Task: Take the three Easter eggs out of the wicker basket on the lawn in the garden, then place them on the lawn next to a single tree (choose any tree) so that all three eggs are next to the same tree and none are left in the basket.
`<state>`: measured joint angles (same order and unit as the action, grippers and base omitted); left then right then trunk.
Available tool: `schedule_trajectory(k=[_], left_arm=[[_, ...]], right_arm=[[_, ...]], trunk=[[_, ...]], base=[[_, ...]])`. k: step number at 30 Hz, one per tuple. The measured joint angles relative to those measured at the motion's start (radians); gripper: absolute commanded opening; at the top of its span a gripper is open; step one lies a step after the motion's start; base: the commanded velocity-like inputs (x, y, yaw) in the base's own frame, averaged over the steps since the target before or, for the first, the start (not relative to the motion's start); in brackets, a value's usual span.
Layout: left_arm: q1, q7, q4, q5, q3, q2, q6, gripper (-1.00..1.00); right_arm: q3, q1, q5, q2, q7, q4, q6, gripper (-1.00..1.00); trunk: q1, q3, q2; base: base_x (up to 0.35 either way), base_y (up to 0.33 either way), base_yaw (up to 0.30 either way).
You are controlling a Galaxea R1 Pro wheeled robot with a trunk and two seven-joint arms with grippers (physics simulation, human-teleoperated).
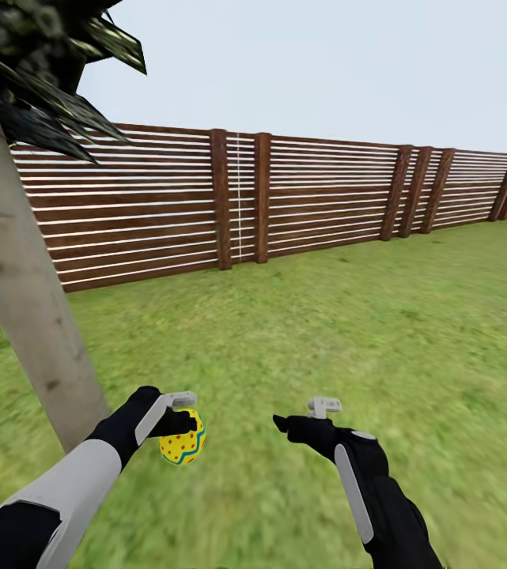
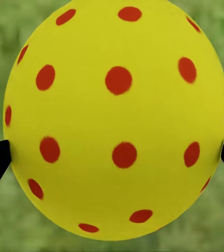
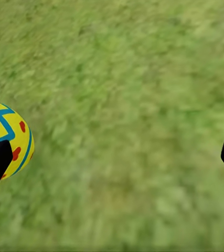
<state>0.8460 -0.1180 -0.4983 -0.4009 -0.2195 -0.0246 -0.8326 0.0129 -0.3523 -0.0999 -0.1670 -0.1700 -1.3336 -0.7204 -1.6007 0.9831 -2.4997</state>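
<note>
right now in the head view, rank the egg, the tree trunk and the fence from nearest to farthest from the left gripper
1. egg: held in the left gripper itself.
2. tree trunk: just to the gripper's left, rising from the lawn.
3. fence: far ahead, across the grass.

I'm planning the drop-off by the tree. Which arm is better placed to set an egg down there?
Left. The left gripper already clamps the egg and hangs beside the tree trunk over the lawn; the right gripper is open, empty and farther off.
</note>
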Motion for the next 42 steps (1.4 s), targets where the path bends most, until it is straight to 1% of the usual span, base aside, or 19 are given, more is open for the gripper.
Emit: schedule_trajectory(k=[5, 9, 13, 16, 22, 31, 35, 42], left_arm=[[0.000, 0.000, 0.000, 0.000, 0.000, 0.000, 0.003, -1.00], [0.000, 0.001, 0.000, 0.000, 0.000, 0.000, 0.038, -1.00], [0.000, 0.001, 0.000, 0.000, 0.000, 0.000, 0.062, -1.00], [0.000, 0.000, 0.000, 0.000, -0.001, 0.001, 0.065, -1.00], [0.000, 0.002, 0.000, 0.000, -0.021, 0.002, 0.066, -1.00], [0.000, 0.000, 0.000, 0.000, -0.023, 0.001, 0.067, -1.00], [0.000, 0.000, 0.000, 0.000, -0.033, 0.001, 0.067, -1.00], [0.000, 0.000, 0.000, 0.000, -0.035, 0.001, 0.069, -1.00]], right_arm=[[0.000, 0.000, 0.001, 0.000, 0.000, 0.000, 0.000, 1.00], [-0.002, 0.001, 0.000, 0.000, 0.000, -0.041, -0.001, 1.00], [-0.003, 0.001, 0.000, 0.001, 0.000, -0.053, -0.001, 1.00], [-0.003, 0.002, 0.000, 0.000, 0.000, -0.055, -0.001, 1.00], [-0.004, 0.002, 0.001, 0.001, 0.000, -0.055, -0.001, 1.00], [-0.005, 0.002, 0.002, 0.001, 0.000, -0.055, -0.001, 1.00], [-0.005, 0.001, 0.002, 0.001, 0.000, -0.055, -0.001, 1.00], [-0.005, 0.001, 0.002, 0.002, 0.000, -0.055, -0.001, 1.00]], trunk=[[-0.002, 0.019, -0.001], [-0.004, 0.035, -0.002], [-0.006, 0.050, -0.003], [-0.007, 0.062, -0.004], [-0.010, 0.085, -0.005], [-0.014, 0.120, -0.007], [-0.016, 0.135, -0.008], [-0.019, 0.163, -0.010]], base=[[0.000, 0.000, 0.000], [0.000, 0.000, 0.000], [0.000, 0.000, 0.000], [0.000, 0.000, 0.000], [0.000, 0.000, 0.000], [0.000, 0.000, 0.000], [0.000, 0.000, 0.000], [0.000, 0.000, 0.000]])
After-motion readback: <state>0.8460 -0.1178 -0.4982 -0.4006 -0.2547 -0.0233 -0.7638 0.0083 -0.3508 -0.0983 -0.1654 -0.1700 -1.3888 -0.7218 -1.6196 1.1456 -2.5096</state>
